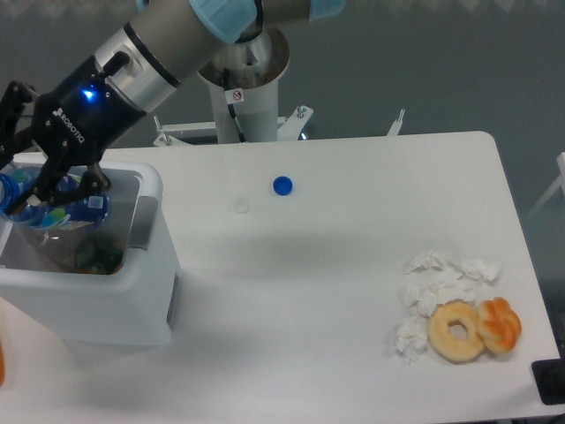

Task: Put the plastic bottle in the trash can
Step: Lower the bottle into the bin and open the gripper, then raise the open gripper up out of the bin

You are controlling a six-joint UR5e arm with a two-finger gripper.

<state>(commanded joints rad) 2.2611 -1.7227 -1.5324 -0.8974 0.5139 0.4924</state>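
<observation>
The plastic bottle (55, 208) is clear with a blue label and a blue neck ring at its left end. It lies sideways between my gripper's fingers, right over the open top of the trash can. The trash can (115, 305) is a white boxy bin at the table's left edge, with dark contents visible inside. My gripper (44, 196) is black, reaches down from the upper left, and is shut on the bottle above the bin's opening.
A small round blue cap (282, 185) lies on the white table (335, 265) near the middle back. Crumpled white tissues (441, 283) and a doughnut and a croissant-like pastry lie at the front right. The arm's base post (247, 88) stands behind the table.
</observation>
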